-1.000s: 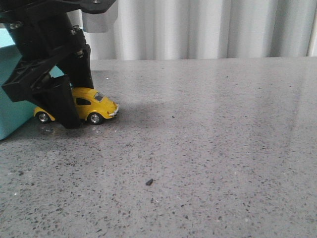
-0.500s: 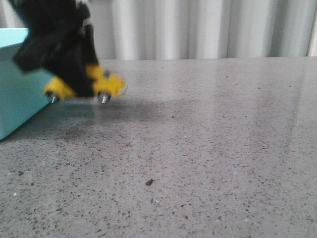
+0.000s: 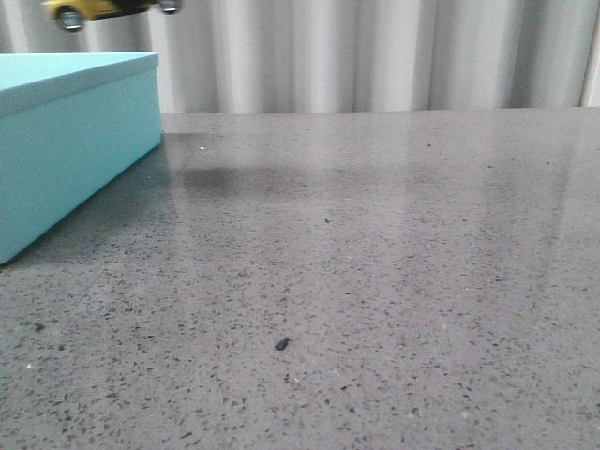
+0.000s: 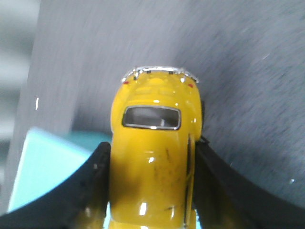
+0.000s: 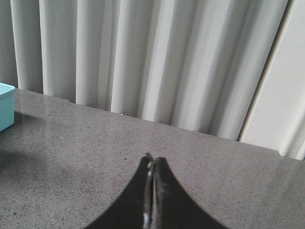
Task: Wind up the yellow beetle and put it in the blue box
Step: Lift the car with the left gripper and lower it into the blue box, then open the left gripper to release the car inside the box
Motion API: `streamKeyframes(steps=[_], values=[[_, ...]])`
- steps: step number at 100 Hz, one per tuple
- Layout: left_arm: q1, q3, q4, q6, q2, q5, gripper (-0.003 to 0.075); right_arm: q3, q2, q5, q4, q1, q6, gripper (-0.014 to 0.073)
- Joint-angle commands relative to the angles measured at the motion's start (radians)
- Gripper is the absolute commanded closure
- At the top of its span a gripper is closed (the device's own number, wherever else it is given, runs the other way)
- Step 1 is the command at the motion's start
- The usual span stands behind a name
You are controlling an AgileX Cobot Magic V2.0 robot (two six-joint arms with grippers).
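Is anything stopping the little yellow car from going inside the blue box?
No: the blue box has no lid on, open. The yellow beetle is held up in the air by the left gripper.

My front camera sits low over the worktop (image 3: 394, 281); my wrist cameras look down and across it, sharing the blue box (image 3: 66, 141).

The left pincer (image 4: 151, 191) clamps the yellow beetle (image 4: 153, 152) above the blue box (image 4: 43, 167).
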Motion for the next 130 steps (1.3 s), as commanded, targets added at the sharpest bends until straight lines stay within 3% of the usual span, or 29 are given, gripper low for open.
streamKeyframes(steps=[1,33,82,91,108,115,122,130], values=[[0.075,-0.036,0.025,-0.133,-0.058,-0.06,0.0741,-0.024,0.004,-0.082,-0.007,0.004,-0.01,0.0645],[0.364,-0.021,-0.032,-0.486,-0.031,-0.085,0.0741,-0.024,-0.006,-0.082,-0.007,0.004,-0.01,0.0645],[0.382,0.227,-0.057,-0.486,0.057,-0.087,0.072,-0.024,-0.006,-0.073,-0.007,0.004,-0.01,0.0645],[0.382,0.227,-0.057,-0.486,0.061,-0.096,0.0615,-0.024,-0.006,-0.073,-0.007,0.004,-0.01,0.0645],[0.382,0.221,-0.061,-0.516,0.058,-0.145,0.0269,-0.024,-0.006,-0.073,-0.007,0.004,-0.01,0.0645],[0.382,0.213,-0.07,-0.534,0.043,-0.175,0.017,-0.024,-0.006,-0.073,-0.007,0.004,-0.01,0.0645],[0.382,0.193,-0.075,-0.534,0.026,-0.187,0.013,-0.024,-0.006,-0.073,-0.007,0.004,-0.01,0.0645],[0.382,0.156,-0.079,-0.534,-0.001,-0.187,0.0136,-0.024,-0.006,-0.073,-0.007,0.004,-0.01,0.0645]])
